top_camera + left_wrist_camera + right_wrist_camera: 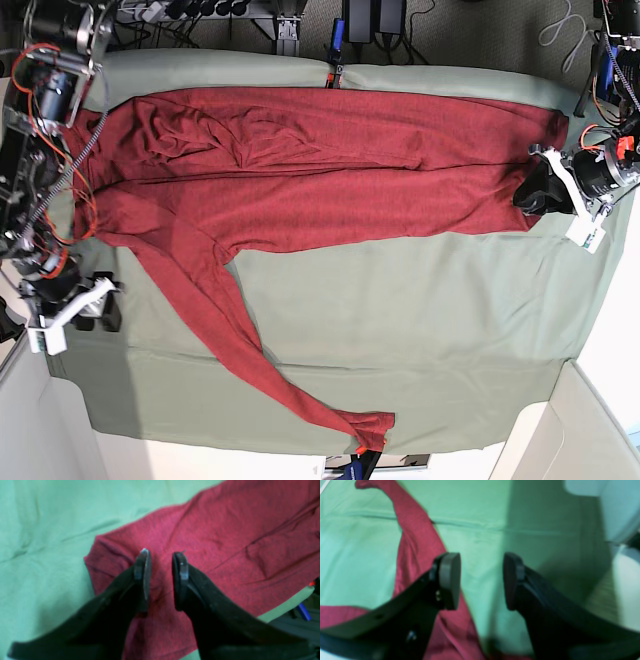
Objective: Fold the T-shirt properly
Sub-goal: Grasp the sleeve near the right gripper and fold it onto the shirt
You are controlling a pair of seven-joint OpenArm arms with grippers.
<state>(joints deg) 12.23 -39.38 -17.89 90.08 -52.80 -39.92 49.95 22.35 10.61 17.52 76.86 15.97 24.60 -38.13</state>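
Note:
The dark red T-shirt (pixel 330 160) lies stretched lengthwise along the far half of the table. One long sleeve (pixel 250 360) trails diagonally toward the near edge. At the right end of the base view, my left gripper (pixel 532 192) sits over the shirt's end. In the left wrist view it (pixel 161 555) is open just above a corner of the shirt (pixel 225 537), with nothing between its fingers. My right gripper (pixel 98 312) is at the left side, off the shirt. In the right wrist view it (pixel 481 557) stands open over green cloth, beside the red fabric (pixel 415 537).
A sage-green cloth (pixel 420 310) covers the table. Cables, clamps and power gear (pixel 340 30) line the far edge. White panels (pixel 560 430) stand at the near corners. A blue item (pixel 303 611) shows past the table edge in the left wrist view.

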